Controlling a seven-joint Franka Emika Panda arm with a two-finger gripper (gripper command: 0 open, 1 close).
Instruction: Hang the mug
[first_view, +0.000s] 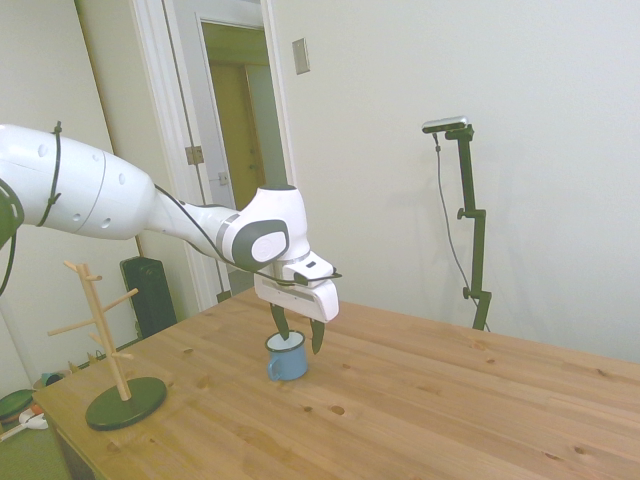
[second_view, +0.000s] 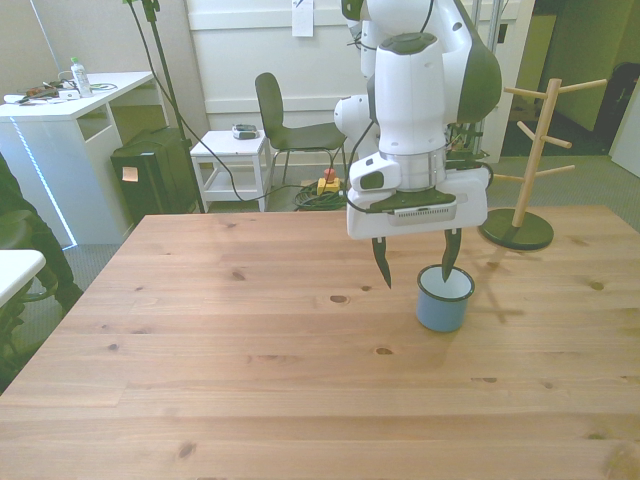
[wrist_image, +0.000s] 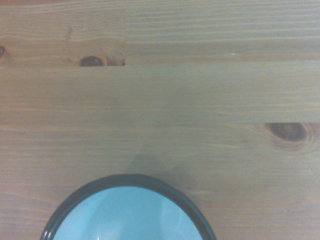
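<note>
Side view: the mug stands upright on the worktop, light blue with a dark rim. The gripper hangs directly over it, fingers spread open and pointing down; one finger dips inside the rim, the other sits just outside the wall (contact cannot be confirmed). Front view: the mug stands toward the front view's right, with one finger in its opening and the other clear of it on the left. A wooden mug tree stands well apart, near the worktop's far edge. Wrist view: only the mug's rim shows above bare planks.
</note>
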